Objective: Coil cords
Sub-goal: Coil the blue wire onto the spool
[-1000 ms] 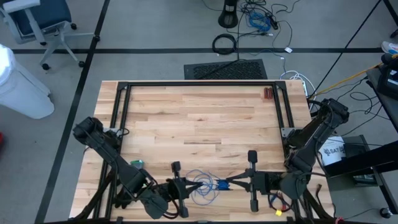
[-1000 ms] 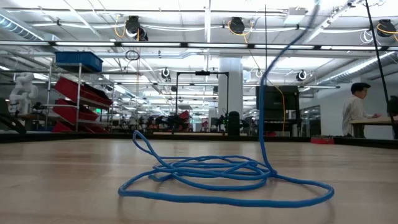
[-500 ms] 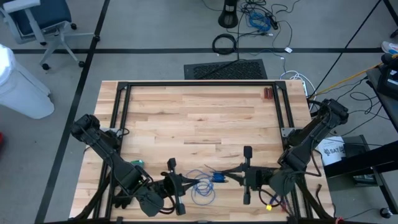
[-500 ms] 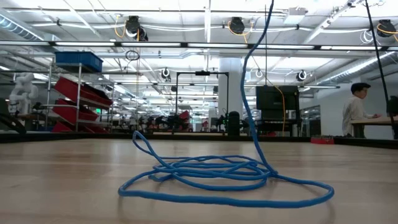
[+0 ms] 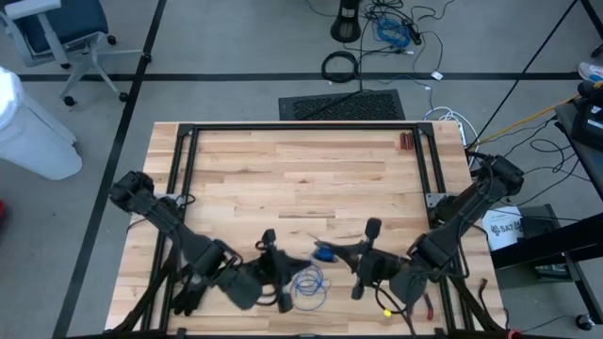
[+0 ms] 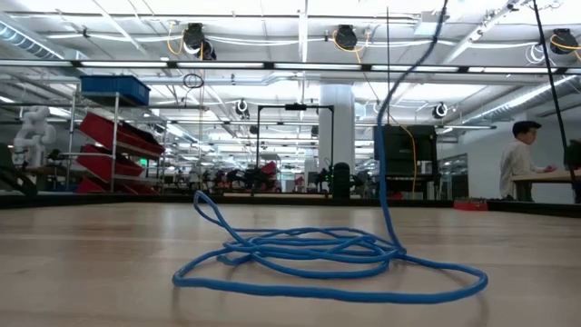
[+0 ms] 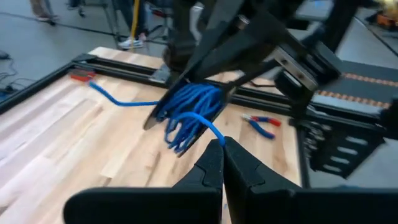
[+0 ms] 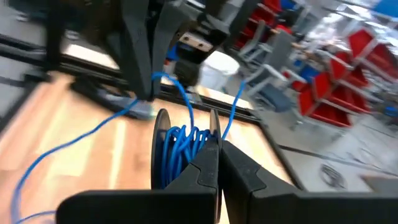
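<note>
Both grippers have swung since the earlier frames: the right gripper has brought its blue bundle down and toward the table's middle, and the left gripper now angles inward toward it. Low down, the rising strand has shifted back to the right while the loops on the wood lie unchanged.

At the near edge of the table, the left gripper is pinched tight on a strand of the cord, its fingers meeting on the blue wire in its own wrist view. Loose loops of the cord lie on the wood just in front of it, close to the near edge. The right gripper is clamped on a small wound bundle of the same cord, held well above the tabletop beside the left gripper, with strands running between the two.

Red-handled pliers lie near the right arm's base, by the table's near right corner. Beyond the grippers the wood is open up to the black frame along the far and side edges. A small reddish object sits at the far right corner.
</note>
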Robot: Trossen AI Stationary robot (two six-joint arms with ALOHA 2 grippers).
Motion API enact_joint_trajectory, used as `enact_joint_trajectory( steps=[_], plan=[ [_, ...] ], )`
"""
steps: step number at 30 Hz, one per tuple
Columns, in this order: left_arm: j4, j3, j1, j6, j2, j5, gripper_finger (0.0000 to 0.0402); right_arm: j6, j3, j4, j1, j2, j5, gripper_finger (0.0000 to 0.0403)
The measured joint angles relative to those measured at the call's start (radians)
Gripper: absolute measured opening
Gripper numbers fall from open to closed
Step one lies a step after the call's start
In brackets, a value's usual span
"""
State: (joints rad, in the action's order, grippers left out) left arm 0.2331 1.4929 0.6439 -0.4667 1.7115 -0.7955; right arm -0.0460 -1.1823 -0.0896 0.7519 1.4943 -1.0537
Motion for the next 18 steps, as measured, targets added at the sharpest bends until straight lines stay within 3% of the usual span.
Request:
enact_joint_trajectory(
  steps=[10,18],
  plan=[
    [-0.104,0.0,-0.112,0.001,0.0,0.114,0.0002,0.066,0.0,0.001,-0.001,0.011,-0.187,0.0],
    [-0.186,0.0,-0.144,0.036,0.0,0.159,0.0002,0.122,0.0,0.004,-0.024,0.019,-0.21,0.0]
  ],
)
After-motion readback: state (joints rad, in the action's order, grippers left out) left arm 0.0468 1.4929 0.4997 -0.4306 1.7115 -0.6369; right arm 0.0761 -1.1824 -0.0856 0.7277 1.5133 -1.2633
